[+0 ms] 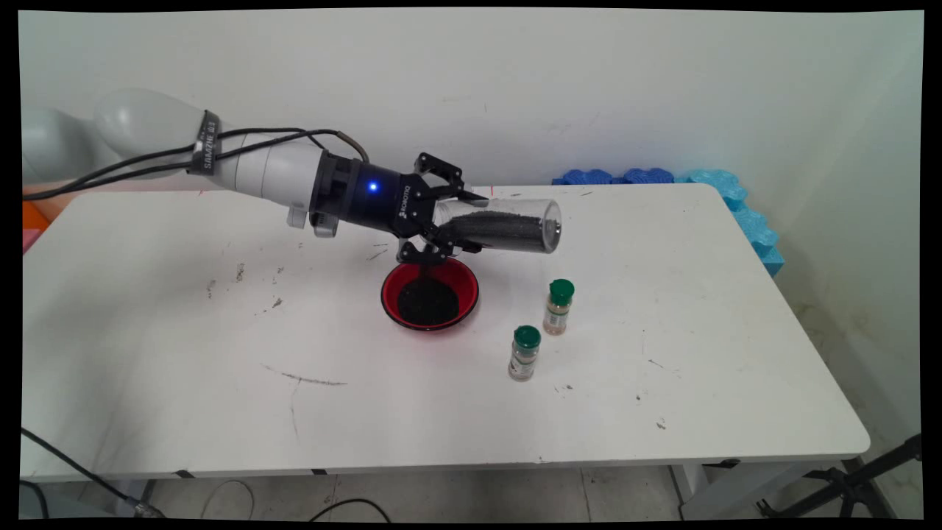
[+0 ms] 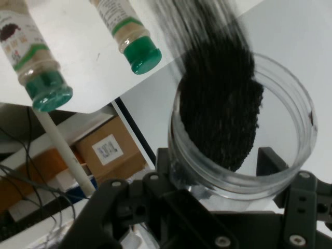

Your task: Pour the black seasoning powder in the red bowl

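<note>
My gripper [image 1: 459, 213] is shut on a clear jar [image 1: 508, 224] of black grains, held on its side above the table. The jar's mouth points back at the hand, its base to the right. In the hand view the jar [image 2: 290, 171] sits between the fingers [image 2: 271, 161], mouth towards the camera, with black grains [image 2: 220, 114] heaped inside. Right under the gripper stands a red bowl [image 1: 467, 283] holding a pile of black grains [image 1: 427, 302]. A thin dark trickle hangs between hand and bowl.
Two small spice jars with green lids stand right of the bowl, one [image 1: 558, 306] farther back, one [image 1: 524, 352] nearer; both show in the hand view [image 2: 41, 67] [image 2: 132, 36]. Blue foam pieces [image 1: 736, 197] line the table's far right corner.
</note>
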Controlling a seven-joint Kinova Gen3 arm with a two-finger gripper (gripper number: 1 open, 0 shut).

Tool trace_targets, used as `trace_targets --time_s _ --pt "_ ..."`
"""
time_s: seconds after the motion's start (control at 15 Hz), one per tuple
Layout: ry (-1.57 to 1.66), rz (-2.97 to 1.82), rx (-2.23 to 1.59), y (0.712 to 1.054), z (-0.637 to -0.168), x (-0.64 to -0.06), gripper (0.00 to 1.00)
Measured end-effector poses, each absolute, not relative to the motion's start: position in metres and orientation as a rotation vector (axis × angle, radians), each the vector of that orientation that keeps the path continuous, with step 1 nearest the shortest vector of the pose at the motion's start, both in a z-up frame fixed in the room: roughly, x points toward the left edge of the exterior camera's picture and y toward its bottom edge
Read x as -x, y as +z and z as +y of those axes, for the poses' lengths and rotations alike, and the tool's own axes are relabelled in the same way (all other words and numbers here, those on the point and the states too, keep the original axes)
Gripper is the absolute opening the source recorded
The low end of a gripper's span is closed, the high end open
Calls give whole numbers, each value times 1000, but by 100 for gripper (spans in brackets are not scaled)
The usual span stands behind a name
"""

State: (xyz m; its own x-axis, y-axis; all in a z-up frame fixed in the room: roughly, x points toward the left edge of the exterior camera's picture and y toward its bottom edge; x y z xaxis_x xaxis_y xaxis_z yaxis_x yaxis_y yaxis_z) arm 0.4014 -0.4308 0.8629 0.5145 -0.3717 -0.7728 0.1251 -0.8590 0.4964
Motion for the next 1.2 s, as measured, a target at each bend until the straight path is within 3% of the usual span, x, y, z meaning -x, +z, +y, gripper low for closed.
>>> trace_targets --time_s 1.2 --pt "-1030 -699 -2125 890 -432 -402 0"
